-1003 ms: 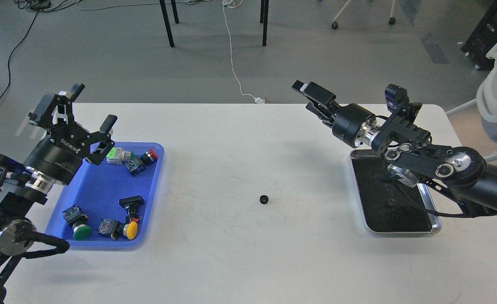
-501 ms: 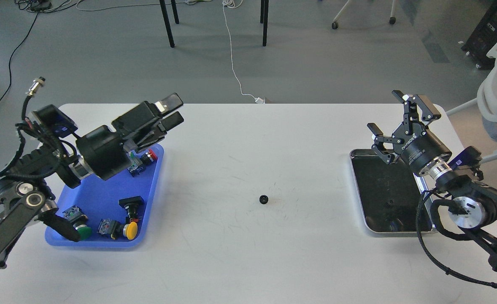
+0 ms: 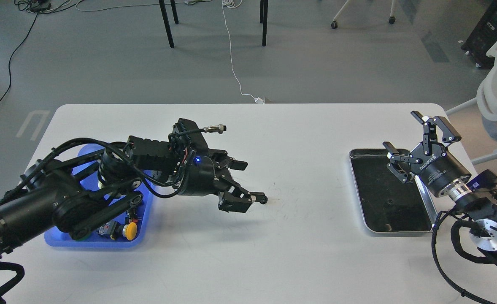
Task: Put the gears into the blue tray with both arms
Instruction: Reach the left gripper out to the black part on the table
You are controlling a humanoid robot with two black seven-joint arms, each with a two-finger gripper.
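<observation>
A small black gear [image 3: 264,199] lies on the white table near its middle. My left gripper [image 3: 252,181] has reached over to it and stands open; its near fingertip [image 3: 255,197] shows right beside the gear in the picture, and I cannot tell whether they touch. Most of the blue tray [image 3: 92,243] at the left is covered by my left arm. My right gripper [image 3: 401,130] is open and empty, held above the silver tray [image 3: 360,211] at the right. A small dark speck [image 3: 389,202] on its black lining may be another gear.
A yellow-capped push-button switch [image 3: 130,230] shows in the blue tray under my left arm. Table edges run along the back and right. Beyond the table are chair legs and a white cable on the floor.
My left arm swung from above the blue tray to the table's middle, and its gripper has now reached over to the gear. My right gripper moved from the table's back edge to above the silver tray.
</observation>
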